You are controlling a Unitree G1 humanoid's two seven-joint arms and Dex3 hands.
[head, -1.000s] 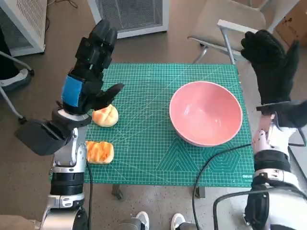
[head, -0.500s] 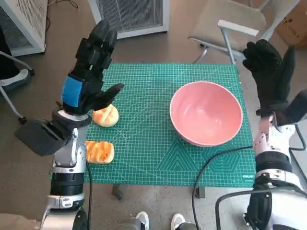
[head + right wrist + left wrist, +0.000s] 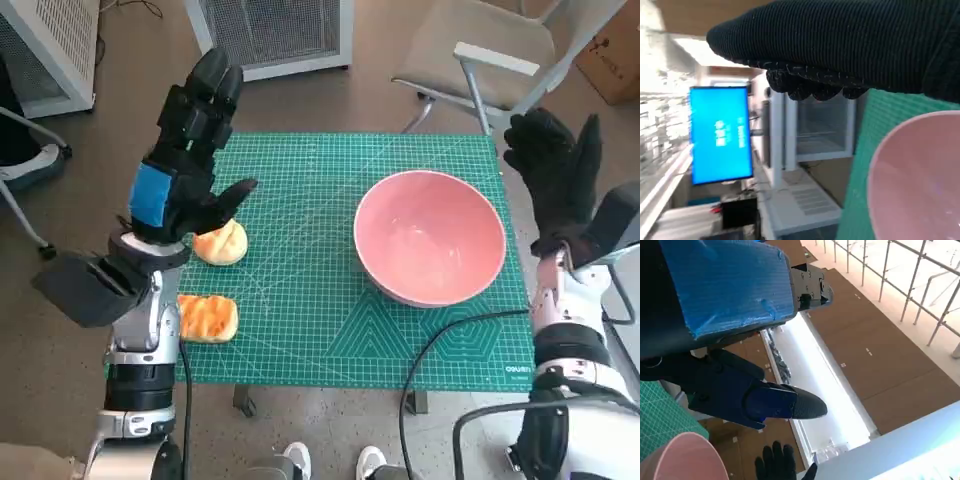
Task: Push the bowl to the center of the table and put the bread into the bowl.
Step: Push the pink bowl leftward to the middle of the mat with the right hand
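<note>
Pink bowl (image 3: 429,236): glossy, empty, standing on the green cutting mat (image 3: 330,310) that covers the desk, toward the robot's right side. It sits just inboard of the right hand (image 3: 556,185), apart from it, with nothing touching its rim.

Right hand: black knitted glove, raised upright above the desk's right edge, fingers spread, holding nothing. The right wrist view shows the bowl's rim close below the glove.

Left hand (image 3: 185,150): black, blue tape on its back, raised above the mat's left part, fingers extended and apart, holding nothing.

Bread, two pieces: a round bun (image 3: 221,241) just under and beside the left hand's thumb, not touched; a flatter toasted piece (image 3: 207,317) nearer the robot, beside the left forearm.

Step in hand, as judged: pushing the bowl toward the middle, not yet started. To do it well, the right hand should come down outside the bowl's right wall, meet it low with a flat palm, and push slowly toward the left hand. Contact high on the rim could tip the bowl. Stop short of the bun.
</note>
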